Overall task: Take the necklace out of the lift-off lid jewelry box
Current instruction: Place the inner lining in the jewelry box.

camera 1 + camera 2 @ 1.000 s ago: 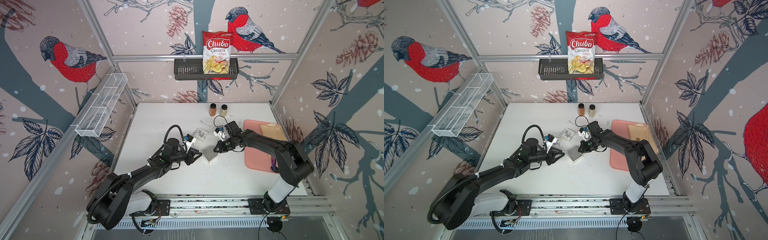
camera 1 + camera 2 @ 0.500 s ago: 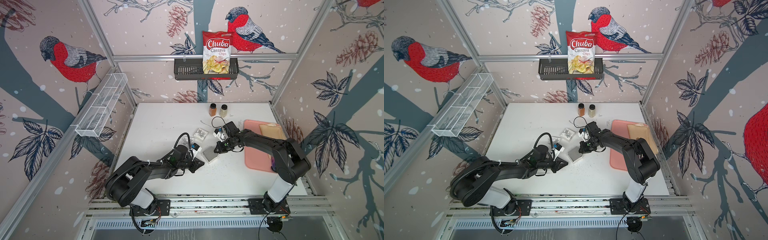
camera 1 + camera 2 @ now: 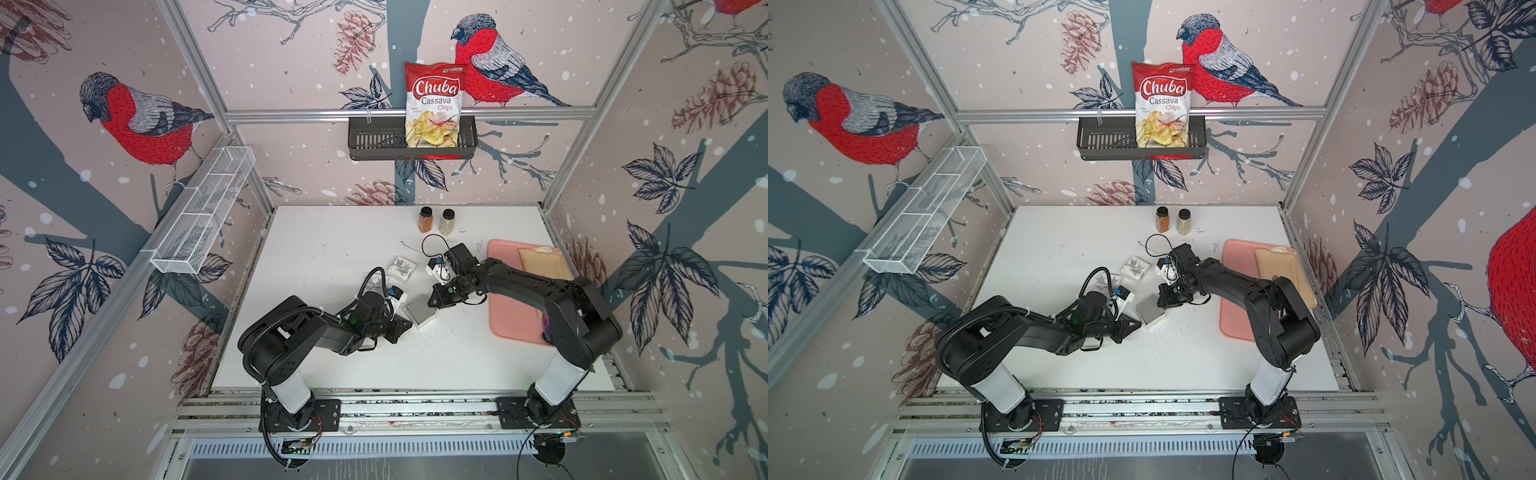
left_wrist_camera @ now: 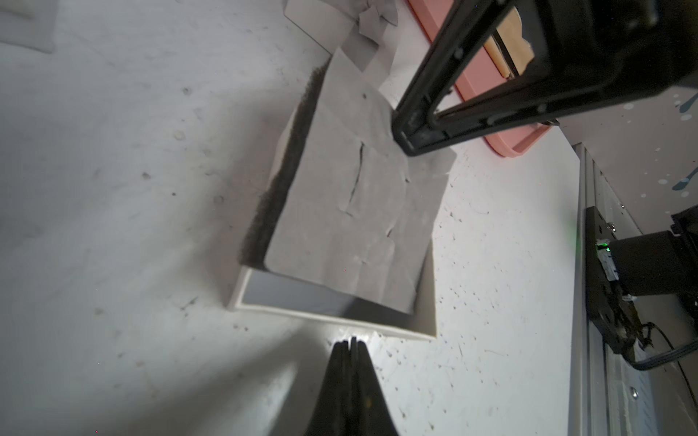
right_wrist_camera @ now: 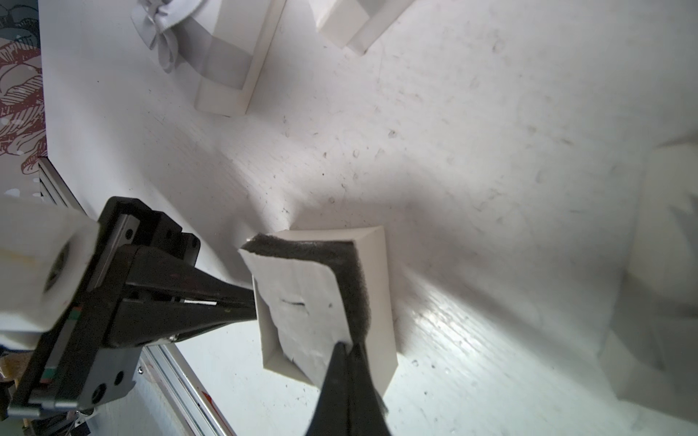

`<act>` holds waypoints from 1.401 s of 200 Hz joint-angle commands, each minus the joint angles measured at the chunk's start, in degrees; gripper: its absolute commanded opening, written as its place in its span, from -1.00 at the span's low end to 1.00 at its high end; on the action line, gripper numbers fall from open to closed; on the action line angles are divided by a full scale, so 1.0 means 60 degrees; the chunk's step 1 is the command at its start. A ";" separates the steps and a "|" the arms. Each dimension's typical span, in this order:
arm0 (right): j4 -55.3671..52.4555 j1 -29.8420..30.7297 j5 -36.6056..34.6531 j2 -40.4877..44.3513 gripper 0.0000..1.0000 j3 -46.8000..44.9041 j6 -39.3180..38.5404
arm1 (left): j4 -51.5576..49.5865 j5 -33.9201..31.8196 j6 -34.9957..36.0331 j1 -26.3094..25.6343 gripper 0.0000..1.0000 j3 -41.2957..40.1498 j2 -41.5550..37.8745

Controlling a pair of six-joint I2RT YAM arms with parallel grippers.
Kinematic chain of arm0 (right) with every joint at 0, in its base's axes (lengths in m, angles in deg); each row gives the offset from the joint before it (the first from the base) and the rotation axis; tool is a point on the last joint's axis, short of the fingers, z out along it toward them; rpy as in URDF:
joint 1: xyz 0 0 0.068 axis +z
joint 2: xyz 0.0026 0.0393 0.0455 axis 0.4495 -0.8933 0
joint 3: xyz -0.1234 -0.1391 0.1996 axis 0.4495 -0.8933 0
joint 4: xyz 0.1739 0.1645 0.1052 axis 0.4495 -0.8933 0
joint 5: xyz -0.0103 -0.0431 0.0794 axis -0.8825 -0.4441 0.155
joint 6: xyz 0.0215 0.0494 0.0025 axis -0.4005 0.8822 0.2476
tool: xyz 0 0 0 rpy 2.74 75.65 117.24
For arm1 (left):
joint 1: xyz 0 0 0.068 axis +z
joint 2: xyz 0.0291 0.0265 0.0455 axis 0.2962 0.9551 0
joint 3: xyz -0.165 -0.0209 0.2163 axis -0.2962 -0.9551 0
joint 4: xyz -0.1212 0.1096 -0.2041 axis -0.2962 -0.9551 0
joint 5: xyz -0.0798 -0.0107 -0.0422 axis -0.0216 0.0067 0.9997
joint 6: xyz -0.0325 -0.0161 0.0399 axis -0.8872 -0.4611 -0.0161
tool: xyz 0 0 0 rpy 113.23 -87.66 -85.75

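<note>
2 × arm, each with one pincer.
- left gripper (image 3: 406, 325): jaws together, tips just beside the near-left wall of the jewelry box (image 3: 429, 321).
- right gripper (image 3: 432, 302): jaws together, tips on the far-right corner of the card (image 4: 355, 211). Whether they nip its edge cannot be told.

1 × jewelry box: open white base, mid-table, between the two grippers.
1 × card: grey, slit, lying tilted in the box.
1 × foam (image 4: 287, 166): dark block under the card.
1 × lid (image 3: 402, 266): white, with a bow, on the table (image 3: 332, 232) far-left of the box and apart from it.

necklace: cannot be made out on the card or in the box. 1 × thin strand (image 3: 410, 247) lies on the table beyond the lid, too small to name.

2 × spice jar: orange jar (image 3: 425, 219) and pale jar (image 3: 447, 221), side by side at the far edge.
1 × pink tray (image 3: 507, 307), right side, bearing 1 × tan board (image 3: 540, 262).
1 × chips bag (image 3: 434, 106) in 1 × black basket (image 3: 374, 139), far wall.
1 × wire rack (image 3: 203, 212), left wall.

View notes: only the top views show the jars, chips bag and wire rack. Only the wrist views show the card's slits and the foam. The right wrist view has the left gripper's tips meeting the box wall.
</note>
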 commanded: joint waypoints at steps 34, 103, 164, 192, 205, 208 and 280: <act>-0.0520 0.0247 0.0079 -0.0354 -1.00 0.0362 -0.0275 | 0.1028 -0.0843 -0.0320 -0.0004 -0.99 -0.0006 0.0300; -0.0832 0.0544 -0.1276 -0.0704 -1.00 0.0520 -0.0114 | 0.1283 -0.1061 -0.0397 -0.0015 -1.00 -0.0167 0.0411; -0.0941 0.0835 -0.2613 -0.0607 -0.89 0.0707 0.0076 | 0.1133 -0.1278 -0.0346 -0.0015 -1.00 -0.0417 -0.0224; -0.1126 0.1092 -0.3233 -0.0297 -0.45 0.0918 0.0105 | 0.0877 -0.1363 -0.0261 -0.0015 -1.00 -0.0401 -0.0570; -0.1192 0.1191 -0.3413 -0.0197 -0.33 0.1002 0.0121 | 0.0792 -0.1363 -0.0221 -0.0014 -1.00 -0.0386 -0.0688; -0.1215 0.1220 -0.3466 -0.0172 -0.30 0.1010 0.0132 | 0.0788 -0.1362 -0.0210 -0.0015 -1.00 -0.0375 -0.0713; -0.1472 0.1626 -0.4642 -0.0074 -0.21 0.1311 0.0238 | 0.0164 -0.1697 0.0058 -0.0015 -1.00 -0.0357 -0.1325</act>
